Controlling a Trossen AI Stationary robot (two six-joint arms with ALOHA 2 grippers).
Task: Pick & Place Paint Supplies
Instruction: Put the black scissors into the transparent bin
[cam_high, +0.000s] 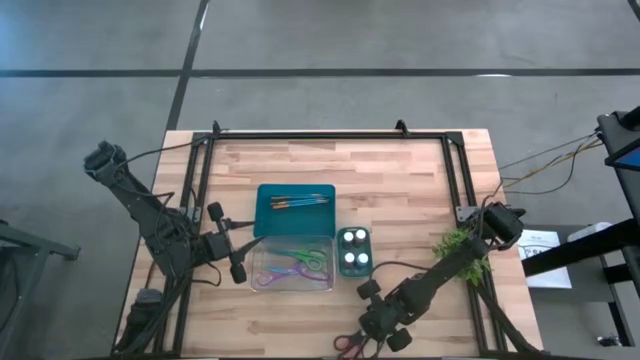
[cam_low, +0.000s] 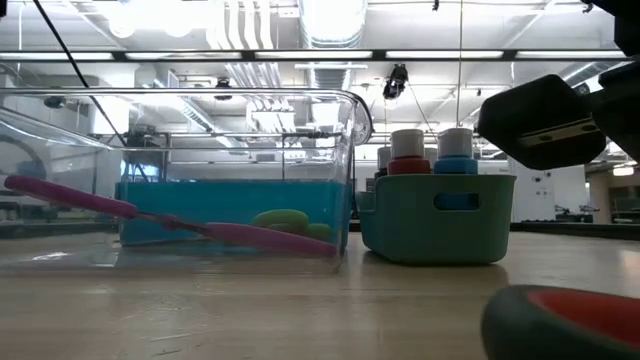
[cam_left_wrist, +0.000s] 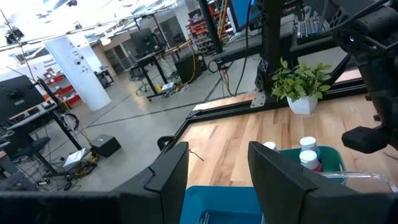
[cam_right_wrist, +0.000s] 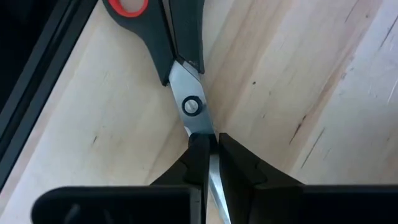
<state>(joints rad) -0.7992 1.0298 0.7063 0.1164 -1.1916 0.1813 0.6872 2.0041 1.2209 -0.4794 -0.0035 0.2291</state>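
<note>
- Right wrist view: your right gripper (cam_right_wrist: 209, 163) is clamped on the blades of a pair of scissors (cam_right_wrist: 180, 65) with dark handles and a red inset; the fingers (cam_right_wrist: 198, 158) pinch the steel just past the pivot screw, and the scissors lie flat on the wooden table (cam_right_wrist: 298, 74).
- High view: you'll find that right gripper (cam_high: 368, 332) at the table's near edge, right of centre, with the scissors (cam_high: 349, 346) just beside it at the very edge.
- Your left gripper (cam_high: 238, 250) sits at the left side of the clear bin (cam_high: 293, 266), fingers partly apart, holding nothing that you can see.
- Left wrist view: the left fingers (cam_left_wrist: 169, 174) stand apart with a clear gap between them, above the teal tray (cam_left_wrist: 217, 202).
- The clear bin holds a second pair of scissors (cam_high: 280, 275) with purple handles and a green-handled pair (cam_high: 305, 259).
- Teal tray (cam_high: 295, 210), touching the bin's far side, holds thin brushes (cam_high: 300, 201) lying across it.
- Small teal caddy (cam_high: 354, 251), just right of the bin, holds four white-capped paint bottles (cam_high: 352, 240).
- Low view: red (cam_low: 408, 155) and blue (cam_low: 455, 155) bottles stand upright in the caddy (cam_low: 437, 217).
- Green plant sprig (cam_high: 462, 245) lies near the right edge.
</note>
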